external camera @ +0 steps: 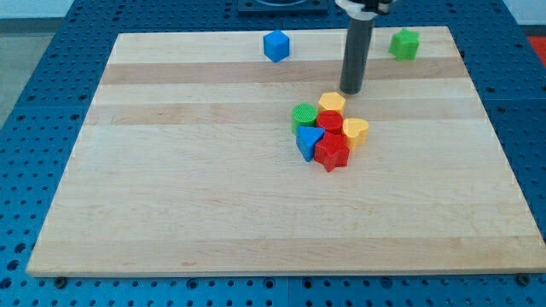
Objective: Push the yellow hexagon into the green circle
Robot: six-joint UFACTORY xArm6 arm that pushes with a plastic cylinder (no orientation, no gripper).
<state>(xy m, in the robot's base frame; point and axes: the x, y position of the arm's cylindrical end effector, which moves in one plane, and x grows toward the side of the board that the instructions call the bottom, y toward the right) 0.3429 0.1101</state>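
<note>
The yellow hexagon sits at the top of a tight cluster near the board's middle right. The green circle lies just to its lower left, close to it or touching. My tip stands on the board just to the upper right of the yellow hexagon, a small gap apart. The dark rod rises from there to the view's top.
The cluster also holds a red circle, a yellow heart, a blue triangle and a red star. A blue cube and a green block sit near the board's top edge. The wooden board lies on a blue perforated table.
</note>
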